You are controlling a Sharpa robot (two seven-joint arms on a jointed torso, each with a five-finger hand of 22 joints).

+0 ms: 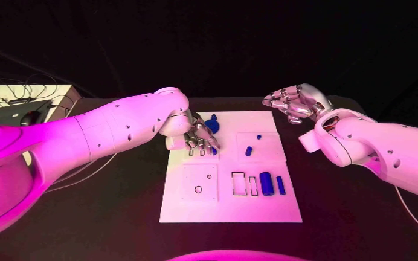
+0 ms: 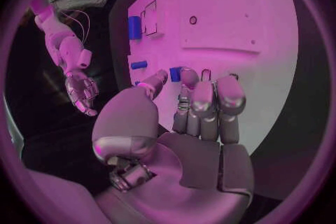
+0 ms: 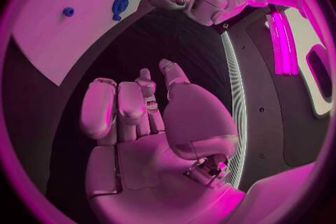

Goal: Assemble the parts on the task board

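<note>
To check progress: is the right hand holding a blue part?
No, the right hand holds nothing, its fingers over the black table.

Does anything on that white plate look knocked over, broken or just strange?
Nothing stands out. The task board lies flat and looks whole, the blue parts lie on it, the left hand is over its far left corner, and the right hand hangs off the board.

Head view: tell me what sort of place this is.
Probably a robotics lab test bench: a black table against a dark backdrop, a white task board with small blue parts, and loose cables beside equipment at the table's edge.
</note>
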